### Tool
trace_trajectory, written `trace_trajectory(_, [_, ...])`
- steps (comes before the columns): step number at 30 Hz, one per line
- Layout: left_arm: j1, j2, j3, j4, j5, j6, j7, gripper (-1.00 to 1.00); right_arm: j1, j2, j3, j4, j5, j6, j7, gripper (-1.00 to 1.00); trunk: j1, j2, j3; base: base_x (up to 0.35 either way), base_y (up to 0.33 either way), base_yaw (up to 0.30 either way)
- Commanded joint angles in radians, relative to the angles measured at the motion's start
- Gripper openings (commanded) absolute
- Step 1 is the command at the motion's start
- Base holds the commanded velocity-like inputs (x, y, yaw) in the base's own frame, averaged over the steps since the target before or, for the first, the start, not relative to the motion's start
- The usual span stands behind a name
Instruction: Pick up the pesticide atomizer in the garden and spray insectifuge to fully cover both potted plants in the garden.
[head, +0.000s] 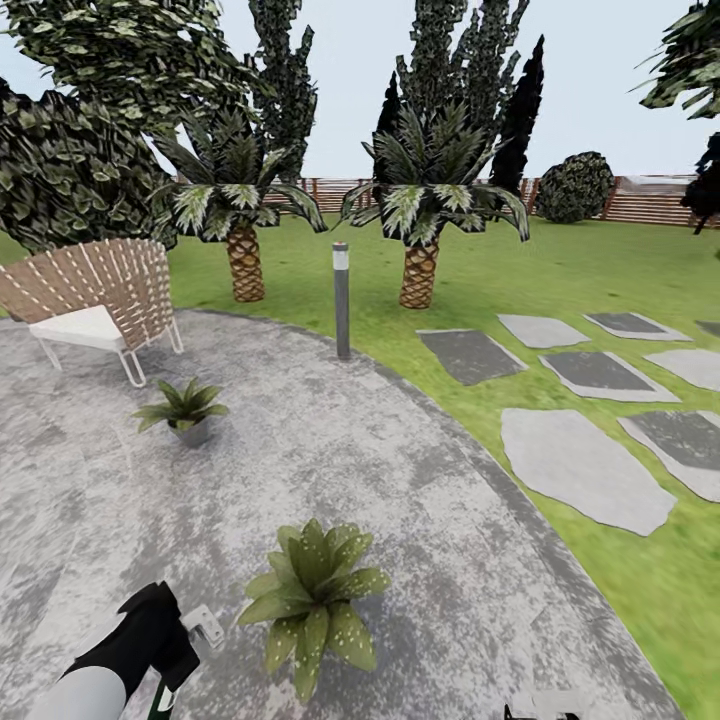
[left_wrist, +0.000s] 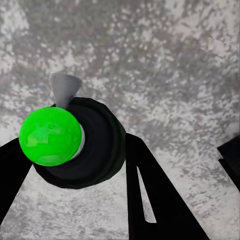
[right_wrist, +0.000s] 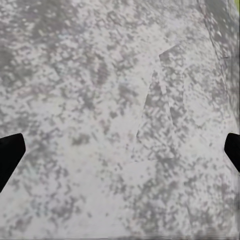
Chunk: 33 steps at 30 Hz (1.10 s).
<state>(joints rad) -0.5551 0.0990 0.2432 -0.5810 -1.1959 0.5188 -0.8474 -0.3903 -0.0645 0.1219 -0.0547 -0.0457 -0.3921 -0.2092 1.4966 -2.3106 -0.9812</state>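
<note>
Pesticide atomizer (left_wrist: 75, 145), green-capped in the left wrist view, sits clamped between the left gripper (head: 175, 650) fingers at the paving's (head: 420, 560) near-left corner. The near potted plant (head: 312, 598), white-flecked, stands just beside it; the far potted plant (head: 185, 408) stands near a woven chair (head: 95, 290). Open paving runs right to the lawn edge. The right gripper (right_wrist: 120, 150) hangs spread, empty.

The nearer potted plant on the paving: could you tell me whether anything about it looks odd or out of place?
The nearer potted plant sits upright on the paved area, but tiny white specks dot several of its leaves. The farther potted plant near the chair shows plain green leaves at this size. Nothing looks tipped, spilled or damaged.
</note>
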Motion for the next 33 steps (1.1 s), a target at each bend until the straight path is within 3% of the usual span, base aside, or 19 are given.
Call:
trace_trajectory(1, [0.000,-0.001,0.004,-0.002,-0.004,0.004,-0.001,-1.00,-0.001,0.000,0.008,0.001,-0.005,-0.002,-0.004,1.00,0.000,0.000,-0.001,0.012,0.005,-0.300])
trace_trajectory(7, [0.000,-0.001,0.004,-0.002,-0.003,0.005,0.004,-1.00,-0.001,0.000,0.008,0.001,-0.005,-0.002,-0.004,1.00,0.000,0.000,-0.001,-0.021,0.001,-0.300])
trace_trajectory(13, [0.000,-0.001,0.004,-0.002,-0.002,0.007,0.004,-1.00,-0.001,0.000,0.008,0.001,-0.005,-0.002,-0.004,1.00,0.000,0.000,-0.001,-0.290,0.097,-0.300])
trace_trajectory(29, [0.000,-0.002,0.007,-0.003,-0.001,0.008,0.003,-1.00,-0.001,0.001,0.008,0.001,-0.005,-0.002,-0.004,1.00,0.000,0.000,-0.001,-0.075,0.313,-0.300])
trace_trajectory(33, [0.000,-0.007,0.005,-0.003,-0.001,0.007,0.003,-1.00,-0.001,0.000,0.011,0.004,-0.001,-0.003,-0.003,1.00,0.000,0.000,-0.001,0.000,0.337,-0.078])
